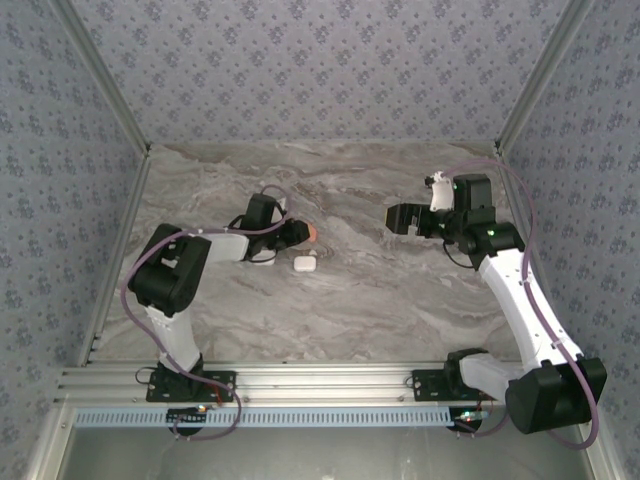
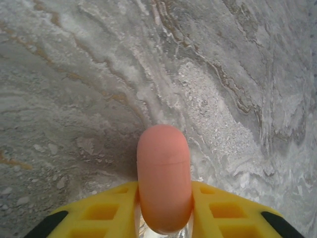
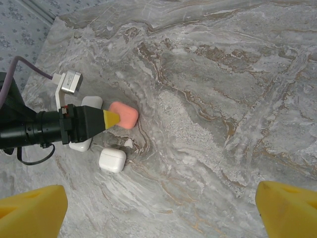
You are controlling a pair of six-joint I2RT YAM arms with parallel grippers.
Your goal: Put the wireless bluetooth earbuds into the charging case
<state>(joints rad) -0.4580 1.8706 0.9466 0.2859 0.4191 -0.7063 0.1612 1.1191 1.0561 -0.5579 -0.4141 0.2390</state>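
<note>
**A:** Which containers are out, and what is in them?

**B:** Four rounded cases on the marble table [image 1: 400, 300]. The pink charging case [image 2: 164, 183] is clamped between the yellow fingers [image 2: 99, 213] of the left gripper [image 1: 298, 232]. Its lid seam is closed, so the inside is hidden. A white case [image 3: 112, 160] lies free at the pink one's 6 o'clock, lid down too.

**A:** And the other two?

**B:** A second white case [image 3: 92, 101] sits at the pink one's 10 o'clock and a third white case [image 3: 80, 145] at its 8 o'clock. Both are partly behind the left gripper's black body. I cannot tell whether they are open or closed.

**A:** Where are the earbuds?

**B:** The right wrist camera picks up a tiny white speck [image 3: 128, 143] on the marble, just beside the free white case at its 1 o'clock. It is too small to call an earbud for certain.

**A:** And the right gripper?

**B:** The right gripper [image 1: 403, 218] is released and well apart, at 3 o'clock from the pink case in the top view. Its yellow fingertips [image 3: 29, 210] sit at opposite bottom corners of its own camera's picture, with bare marble between them.

**A:** What does each view add?

**B:** The left wrist camera, close up, gives the seam line and the fingers pressing on both flanks of the pink case. The top view gives the spacing of the two arms. The right wrist camera gives the speck and the half-hidden cases. I cannot tell whether the pink case rests on the marble or is lifted.
</note>
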